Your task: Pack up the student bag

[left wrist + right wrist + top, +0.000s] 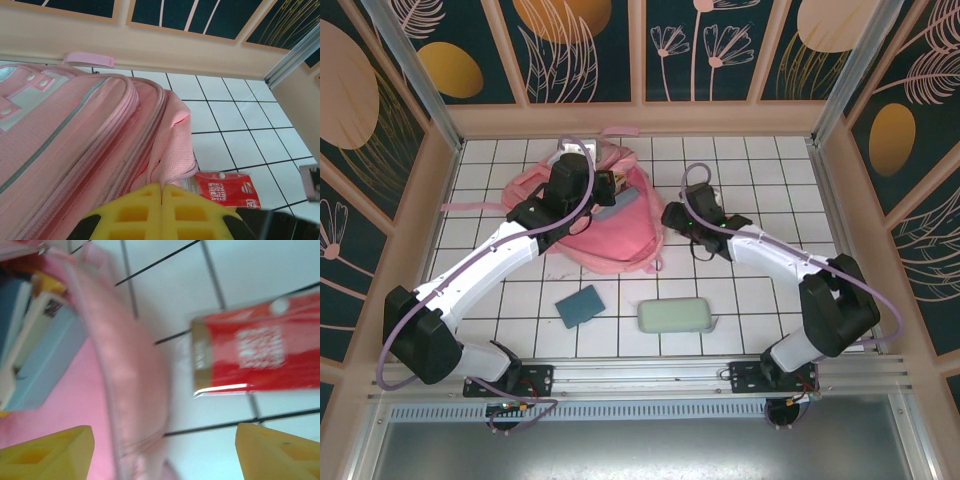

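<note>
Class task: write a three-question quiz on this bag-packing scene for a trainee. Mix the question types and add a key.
1. True or false: the pale green case lies on the table, outside the student bag.
2. The right gripper is: A open; B shut on a strap; C shut on a book.
3. What colour is the packet lying on the table beside the bag?
Key: 1 true; 2 A; 3 red.
</note>
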Tool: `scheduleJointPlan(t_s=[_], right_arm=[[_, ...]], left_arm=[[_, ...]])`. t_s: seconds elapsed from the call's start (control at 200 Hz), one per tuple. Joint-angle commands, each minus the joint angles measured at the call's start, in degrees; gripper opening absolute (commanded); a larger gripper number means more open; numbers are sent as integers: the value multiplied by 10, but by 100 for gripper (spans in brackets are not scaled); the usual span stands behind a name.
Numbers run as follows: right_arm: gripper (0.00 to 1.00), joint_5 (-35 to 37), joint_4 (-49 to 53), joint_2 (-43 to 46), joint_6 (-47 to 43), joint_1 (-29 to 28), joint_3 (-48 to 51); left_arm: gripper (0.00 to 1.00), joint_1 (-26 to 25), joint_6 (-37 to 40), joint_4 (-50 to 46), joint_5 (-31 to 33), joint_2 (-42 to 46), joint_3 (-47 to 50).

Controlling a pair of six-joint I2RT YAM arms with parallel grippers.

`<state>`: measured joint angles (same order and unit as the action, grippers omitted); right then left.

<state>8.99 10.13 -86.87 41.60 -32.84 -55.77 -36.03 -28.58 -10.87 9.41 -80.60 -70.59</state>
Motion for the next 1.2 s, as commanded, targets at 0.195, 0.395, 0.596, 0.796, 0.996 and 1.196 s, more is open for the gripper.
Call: scheduleJointPlan(t_s=[0.195, 0.395, 0.596, 0.796, 0.996, 1.196], right_arm=[[96, -92, -13, -90, -179, 155, -67], [99, -208, -20, -185, -194, 224, -134], [99, -190, -25, -256, -211, 233, -191], [99, -189, 9, -303, -208, 234, -228], [99, -180, -3, -257, -183, 209, -149], [97, -190, -18, -173, -155, 180, -62]], left_arm=[[0, 3, 7, 52, -2, 22, -2], [0, 3, 9, 51, -4, 20, -3], [0, 3, 8, 51, -10, 15, -3], [0, 3, 8, 48, -6, 18, -4], [0, 3, 9, 50, -6, 14, -4], [0, 3, 8, 50, -8, 11, -4]])
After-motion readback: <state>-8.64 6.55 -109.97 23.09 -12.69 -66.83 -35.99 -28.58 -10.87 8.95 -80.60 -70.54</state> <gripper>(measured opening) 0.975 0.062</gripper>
